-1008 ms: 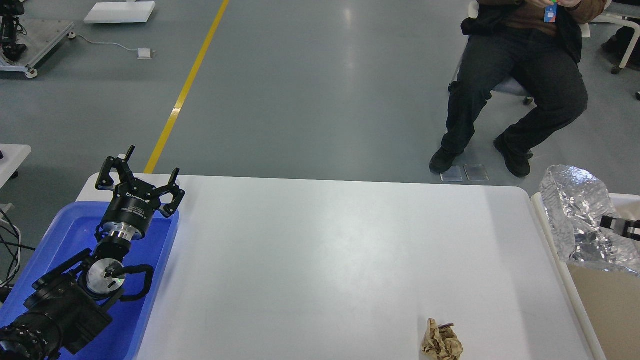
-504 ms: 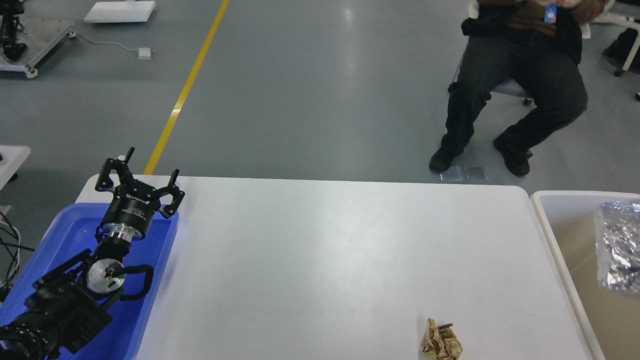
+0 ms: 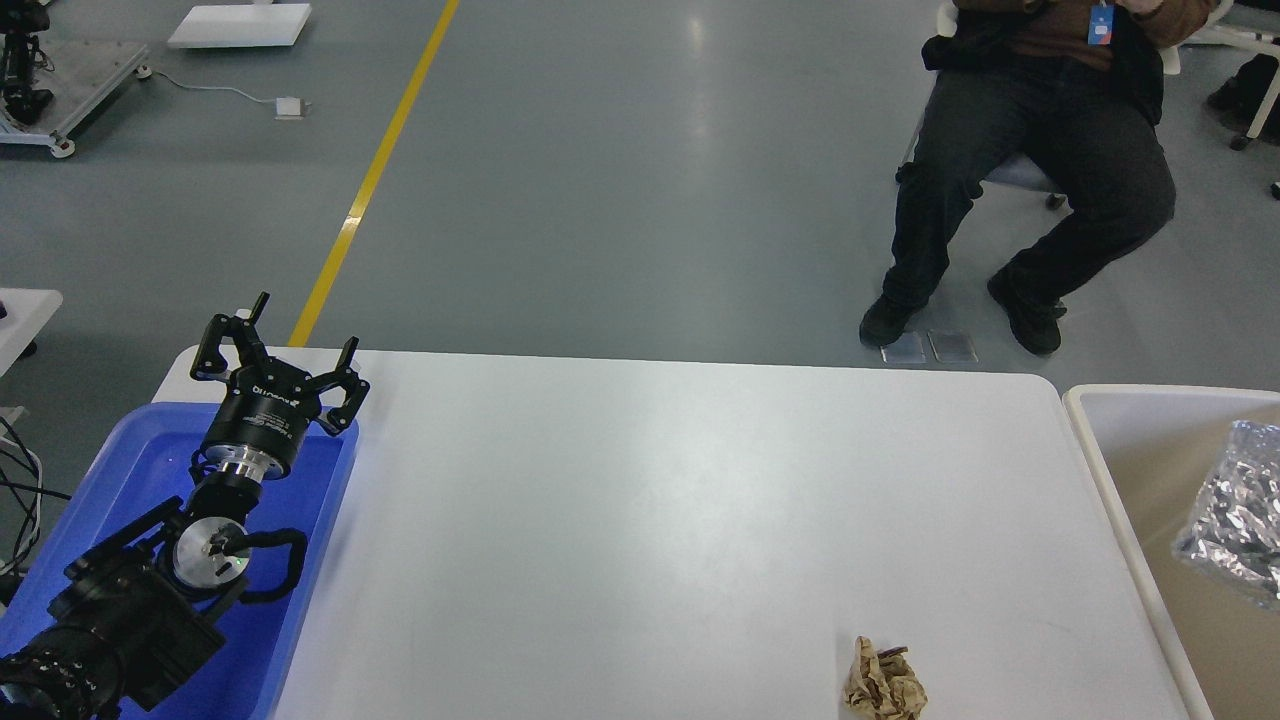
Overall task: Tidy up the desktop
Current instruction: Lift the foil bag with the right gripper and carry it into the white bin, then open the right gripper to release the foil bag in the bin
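Jaws spread over blue tray (image 3: 130, 460); foil (image 3: 1235, 525) held over bin (image 3: 1105, 470).

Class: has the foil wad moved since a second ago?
Yes. The foil wad has been lowered towards the bin, still held by the right gripper.

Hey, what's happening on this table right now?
A robot is tidying the desktop. Its left hand hangs open and empty over the blue tray; the right hand is out of view. A crumpled silver wrapper hangs from the right hand over the off-white bin. One crumpled brown paper ball remains near the desktop's front edge.
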You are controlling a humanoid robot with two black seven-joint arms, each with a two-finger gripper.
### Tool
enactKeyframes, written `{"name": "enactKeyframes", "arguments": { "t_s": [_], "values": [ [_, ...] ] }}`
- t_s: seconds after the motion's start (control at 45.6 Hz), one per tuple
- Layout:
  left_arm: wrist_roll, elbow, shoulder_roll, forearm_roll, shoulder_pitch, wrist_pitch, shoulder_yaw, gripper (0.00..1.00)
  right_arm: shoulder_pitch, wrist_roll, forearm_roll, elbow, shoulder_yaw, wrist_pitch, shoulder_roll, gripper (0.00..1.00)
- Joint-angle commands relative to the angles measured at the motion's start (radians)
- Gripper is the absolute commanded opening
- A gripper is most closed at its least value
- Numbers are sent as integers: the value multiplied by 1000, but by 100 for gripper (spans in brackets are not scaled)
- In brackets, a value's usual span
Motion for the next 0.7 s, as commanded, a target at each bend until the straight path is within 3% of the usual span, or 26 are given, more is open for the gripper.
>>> {"name": "enactKeyframes", "arguments": {
  "t_s": [0.0,0.131,0.351,0.679],
  "values": [
    [-1,0,0,0,0,0,0,100,-12,-161,341,-14,3,13,31,0],
    [-1,0,0,0,0,0,0,100,-15,-212,446,-15,11,11,44,0],
    [-1,0,0,0,0,1,0,100,-66,-187,440,-18,-37,7,51,0],
    [-1,0,0,0,0,1,0,100,-69,-187,440,-23,-57,-3,53,0]
  ]
}}
